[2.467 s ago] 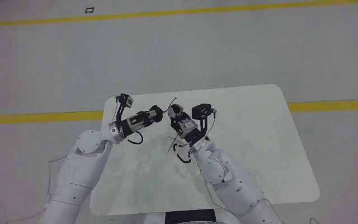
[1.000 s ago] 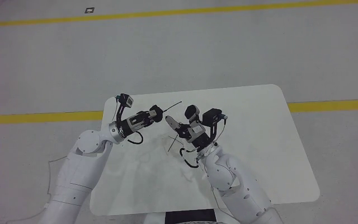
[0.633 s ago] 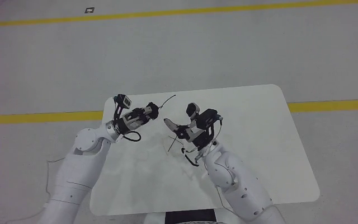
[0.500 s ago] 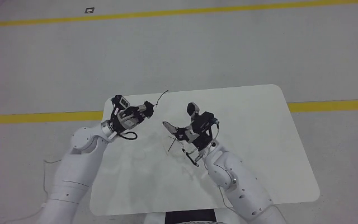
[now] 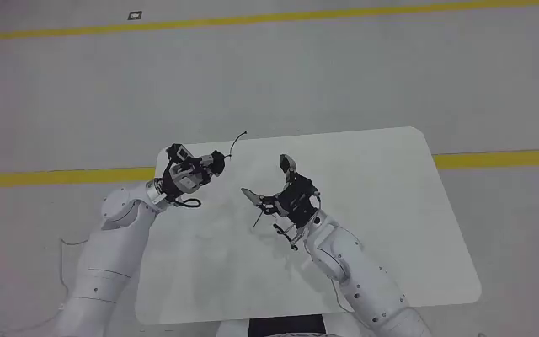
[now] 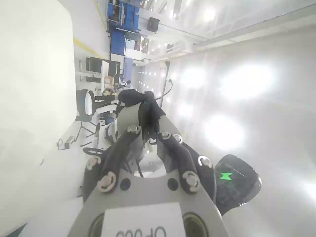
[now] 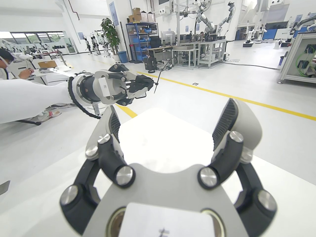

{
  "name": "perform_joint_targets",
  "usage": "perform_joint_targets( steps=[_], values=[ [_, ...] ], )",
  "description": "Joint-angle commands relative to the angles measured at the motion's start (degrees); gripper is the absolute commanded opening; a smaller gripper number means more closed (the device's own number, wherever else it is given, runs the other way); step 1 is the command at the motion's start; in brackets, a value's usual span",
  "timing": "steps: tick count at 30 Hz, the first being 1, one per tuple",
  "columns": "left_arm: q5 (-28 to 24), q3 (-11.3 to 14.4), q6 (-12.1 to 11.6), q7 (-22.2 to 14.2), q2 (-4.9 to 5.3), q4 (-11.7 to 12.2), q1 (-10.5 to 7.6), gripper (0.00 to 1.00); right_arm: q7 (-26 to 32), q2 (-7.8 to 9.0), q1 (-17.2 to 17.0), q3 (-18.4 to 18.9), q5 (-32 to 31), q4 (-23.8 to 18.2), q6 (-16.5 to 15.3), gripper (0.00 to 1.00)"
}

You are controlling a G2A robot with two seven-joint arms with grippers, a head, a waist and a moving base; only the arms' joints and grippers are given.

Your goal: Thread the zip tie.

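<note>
Zip tie: looks light, thin and bendy; you should pinch near its loose tip.
Left gripper: pinching the zip tie, near the table's far left corner.
Right gripper: spread wide, holding nothing.

The right gripper stands with its two ribbed fingers spread wide apart above the white table. Farther off, raised in the air near the table's far corner, the left gripper is clamped on a thin black zip tie. The tie's long tail slants upward away from the fingertips, and a short end points down. A yellow floor line runs behind them.
</note>
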Motion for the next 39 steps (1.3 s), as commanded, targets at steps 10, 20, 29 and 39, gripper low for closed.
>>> perform_joint_targets(
  steps=[10,20,29,39],
  values=[
    [-12.0,1.2,19.0,3.0,-0.16,0.5,-0.80,0.00,-2.8,2.93,7.5,-7.6,-7.6,3.4,6.5,1.00],
    [-12.2,1.6,18.4,4.7,-0.18,-0.4,-0.83,0.00,-4.1,4.30,10.3,-10.6,-7.6,5.0,10.1,1.00],
    [-24.9,6.2,19.6,8.2,-0.17,-0.1,-1.03,0.00,-2.7,6.51,17.9,-17.2,-7.6,8.5,17.8,1.00],
    [-25.8,7.2,19.6,8.7,0.31,-0.4,-1.65,0.00,-2.9,7.27,19.9,-19.3,-7.6,9.5,20.4,1.00]
  ],
)
